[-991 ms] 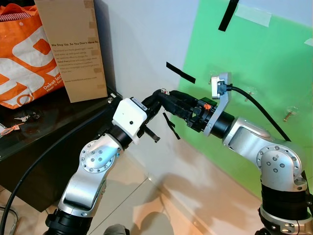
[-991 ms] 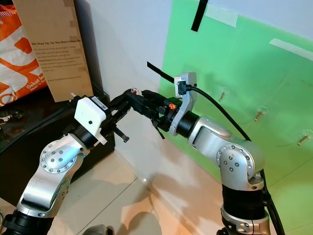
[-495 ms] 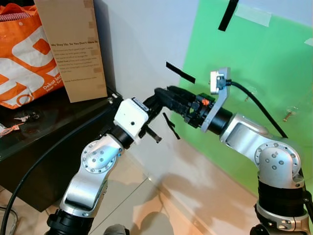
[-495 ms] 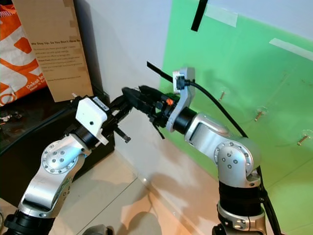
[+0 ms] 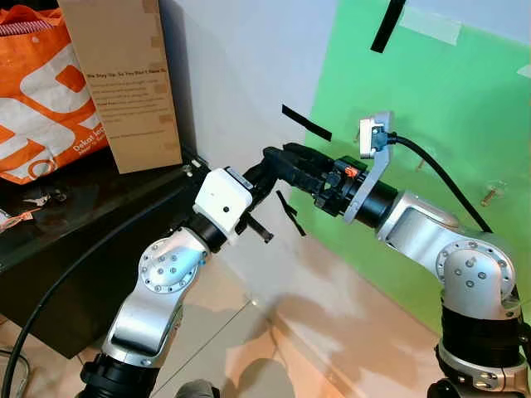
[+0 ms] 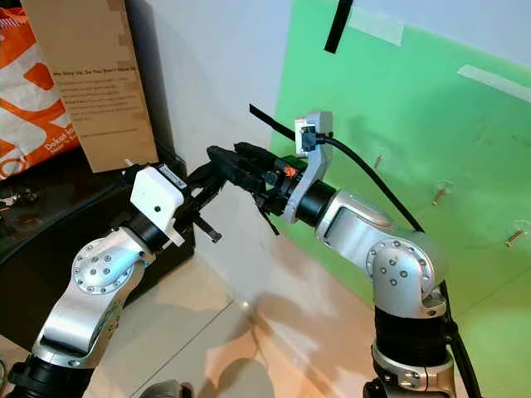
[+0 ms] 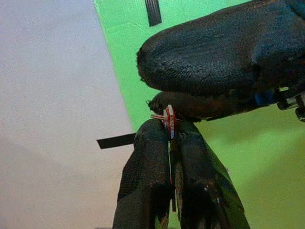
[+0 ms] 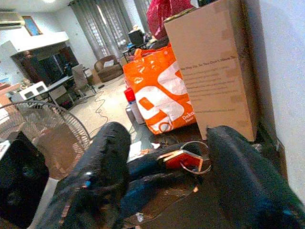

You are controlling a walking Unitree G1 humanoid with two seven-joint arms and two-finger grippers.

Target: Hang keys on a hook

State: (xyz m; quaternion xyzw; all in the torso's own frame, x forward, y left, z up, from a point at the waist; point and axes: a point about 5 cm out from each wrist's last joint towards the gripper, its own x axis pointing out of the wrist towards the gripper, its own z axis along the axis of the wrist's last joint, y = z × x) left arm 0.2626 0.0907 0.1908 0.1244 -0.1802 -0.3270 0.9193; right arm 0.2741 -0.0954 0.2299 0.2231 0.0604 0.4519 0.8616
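The keys, a metal ring with a small red tag (image 8: 186,157), are pinched at the tips of my left gripper (image 7: 169,125), which is shut on them. That left gripper (image 5: 264,166) is raised in front of the white wall, beside the green board (image 5: 431,108). My right gripper (image 5: 278,156) reaches in from the right and stands open, its two black fingers (image 8: 102,157) wide apart on either side of the ring and the left fingertips. Small hooks (image 5: 489,196) stick out of the green board farther right, with another hook (image 6: 377,159) nearer the arm.
A dark low cabinet (image 5: 75,224) stands at the left with an orange bag (image 5: 41,99), a tall cardboard box (image 5: 124,83) and loose small items (image 5: 37,199) on it. Black tape strips (image 5: 305,123) mark the wall. Tiled floor (image 5: 249,332) lies below.
My right gripper has slid farther left over the left gripper's fingertips, and its wrist shifted a little. The left arm has hardly moved and keeps its hold on the keys.
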